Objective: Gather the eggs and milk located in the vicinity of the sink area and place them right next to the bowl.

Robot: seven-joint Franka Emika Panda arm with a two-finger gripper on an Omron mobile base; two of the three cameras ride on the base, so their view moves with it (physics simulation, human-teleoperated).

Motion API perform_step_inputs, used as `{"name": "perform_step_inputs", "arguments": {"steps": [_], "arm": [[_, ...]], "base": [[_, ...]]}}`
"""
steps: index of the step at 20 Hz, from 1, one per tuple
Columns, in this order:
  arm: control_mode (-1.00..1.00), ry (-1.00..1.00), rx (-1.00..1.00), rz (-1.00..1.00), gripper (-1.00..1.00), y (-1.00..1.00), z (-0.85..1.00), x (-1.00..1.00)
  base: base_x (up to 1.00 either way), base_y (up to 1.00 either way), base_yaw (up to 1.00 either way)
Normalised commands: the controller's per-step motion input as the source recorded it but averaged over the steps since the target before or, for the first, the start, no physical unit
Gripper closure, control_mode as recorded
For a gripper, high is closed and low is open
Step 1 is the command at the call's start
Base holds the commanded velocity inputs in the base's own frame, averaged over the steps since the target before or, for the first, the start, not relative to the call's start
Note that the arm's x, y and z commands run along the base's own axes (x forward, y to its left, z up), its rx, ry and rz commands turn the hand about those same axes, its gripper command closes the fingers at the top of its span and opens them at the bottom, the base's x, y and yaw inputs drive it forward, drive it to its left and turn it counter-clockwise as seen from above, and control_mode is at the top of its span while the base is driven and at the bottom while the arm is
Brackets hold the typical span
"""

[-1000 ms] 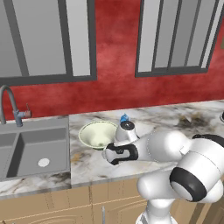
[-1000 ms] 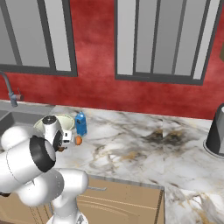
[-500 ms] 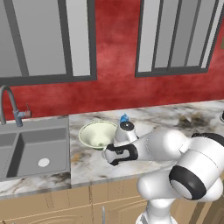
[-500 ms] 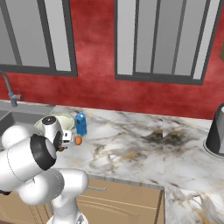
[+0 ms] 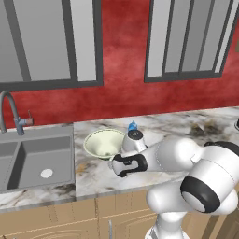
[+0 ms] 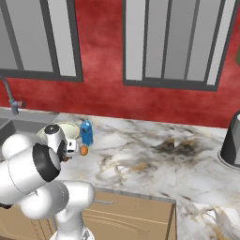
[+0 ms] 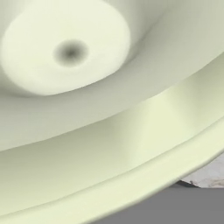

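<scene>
**Tool low at the bowl's near rim, jaws drawn together**

Left base view: you see the marble tabletop point(image 5: 196, 128) running right from the grey sink point(image 5: 35, 156), with the curved faucet point(image 5: 9, 109) standing at the sink's back edge. The cream-green bowl point(image 5: 100, 142) sits on the tabletop just right of the sink. The arm reaches in from the lower right and its hand lies low, just beside the bowl's near right rim; the tool's own tips are hidden behind the hand here. The gabled top of the blue milk carton point(image 5: 132, 125) pokes up just behind the wrist, close to the bowl's right side.

Right base view: your arm fills the lower left and covers most of the bowl point(image 6: 70, 127), leaving only its far rim. The milk point(image 6: 86, 133) stands upright just right of that rim, dark patch facing you. The orange egg point(image 6: 84, 150) lies on the tabletop in front of the carton, just beside the hand. A dark grey object point(image 6: 231, 143) stands at the right edge, well apart from everything else. The faucet point(image 6: 9, 96) shows at far left.

Hand view: you look straight into the bowl point(image 7: 109, 131) from very close, its deep tapering inside above and its thick rim crossing the lower part. A sliver of marble point(image 7: 209, 175) shows at the lower right. The jaws stand nearly together; you cannot tell whether anything sits between them.
</scene>
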Motion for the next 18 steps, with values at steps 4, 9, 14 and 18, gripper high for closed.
{"name": "perform_step_inputs", "arguments": {"steps": [4, 9, 14, 18], "arm": [[-1.00, 0.00, 0.00, 0.00, -1.00, 0.00, -0.02, 0.00], [-1.00, 0.00, 0.00, 0.00, -1.00, 0.00, 0.00, 0.00], [-1.00, 0.00, 0.00, 0.00, -1.00, -0.04, 0.02, -0.01], [-1.00, 0.00, 0.01, 0.00, -1.00, -0.21, 0.26, -0.13]], "base": [[0.00, 0.00, 0.00], [0.00, 0.00, 0.00], [0.00, 0.00, 0.00], [0.00, 0.00, 0.00]]}}
